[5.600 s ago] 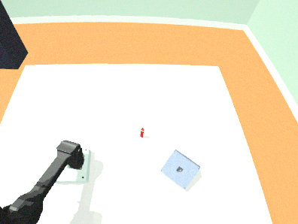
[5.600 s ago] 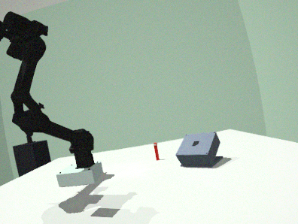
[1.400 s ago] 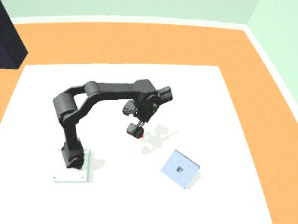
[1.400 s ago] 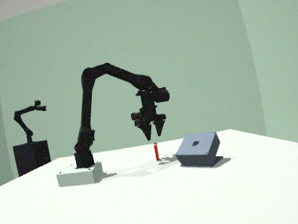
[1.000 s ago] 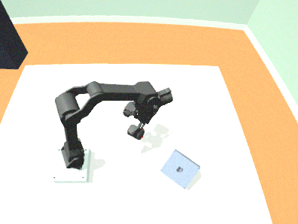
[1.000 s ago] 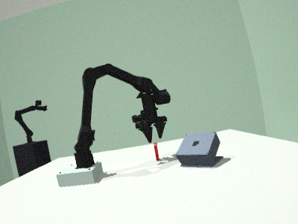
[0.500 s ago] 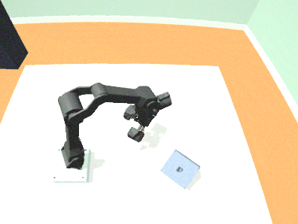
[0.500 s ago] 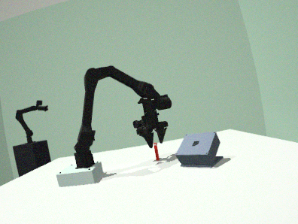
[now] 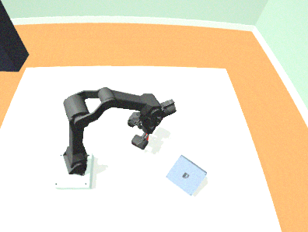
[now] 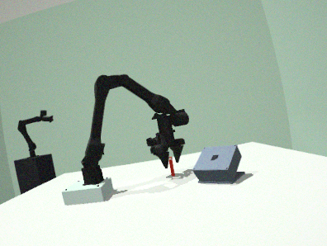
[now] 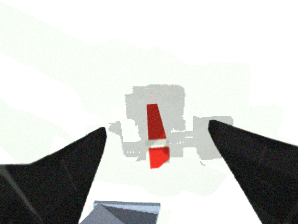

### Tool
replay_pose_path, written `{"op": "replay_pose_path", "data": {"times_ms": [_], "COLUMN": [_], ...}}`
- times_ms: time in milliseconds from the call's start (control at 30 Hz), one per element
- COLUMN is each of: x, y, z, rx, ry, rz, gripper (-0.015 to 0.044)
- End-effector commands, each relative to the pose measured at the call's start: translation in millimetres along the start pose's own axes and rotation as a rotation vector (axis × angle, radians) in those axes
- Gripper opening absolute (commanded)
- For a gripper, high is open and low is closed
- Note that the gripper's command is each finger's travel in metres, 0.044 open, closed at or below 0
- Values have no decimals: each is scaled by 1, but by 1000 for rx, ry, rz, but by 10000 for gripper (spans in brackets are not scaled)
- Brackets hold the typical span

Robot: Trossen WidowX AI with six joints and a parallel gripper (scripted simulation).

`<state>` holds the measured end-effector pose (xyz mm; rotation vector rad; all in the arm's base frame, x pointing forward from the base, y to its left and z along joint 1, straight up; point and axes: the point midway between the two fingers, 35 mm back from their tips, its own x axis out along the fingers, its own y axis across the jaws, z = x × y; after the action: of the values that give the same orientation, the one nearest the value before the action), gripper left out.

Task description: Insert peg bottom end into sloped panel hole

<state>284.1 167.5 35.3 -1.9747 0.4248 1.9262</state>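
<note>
The red peg (image 10: 172, 168) (image 11: 156, 120) stands upright on the table, with a pale band near its top. Its top shows some straight edges; its exact cross-section is unclear. My gripper (image 10: 172, 164) (image 11: 157, 128) points down and is open and empty. Its fingertips are on either side of the peg's upper part, with gaps on both sides in the wrist view. The blue-grey sloped panel (image 9: 176, 171) (image 10: 225, 154) (image 11: 130, 212) has one dark hole (image 9: 186, 175) (image 10: 215, 158) in its face, roughly D-shaped from above.
The panel's block stands to the right of the peg in the top and exterior views, and its edge shows at the bottom of the wrist view. The arm's pale base (image 9: 74, 184) (image 10: 87, 195) is at the left. A second arm on a dark pedestal (image 10: 35, 173) stands beyond the table.
</note>
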Motion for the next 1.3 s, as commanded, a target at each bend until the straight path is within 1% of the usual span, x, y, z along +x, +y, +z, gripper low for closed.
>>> {"op": "replay_pose_path", "data": {"times_ms": [0, 100, 600, 833, 1033, 1267], "x": [6, 6, 2, 2, -4, -34], "y": [3, 3, 1, 1, 0, -2], "z": [1, 1, 0, 0, 0, -1], "rx": [-5, -5, 0, 0, 0, -2], "ry": [-1, -1, -2, -2, -2, -1], "rz": [13, 13, 3, 3, 4, 7], "gripper": [440, 440, 46, 0, 0, 0]}}
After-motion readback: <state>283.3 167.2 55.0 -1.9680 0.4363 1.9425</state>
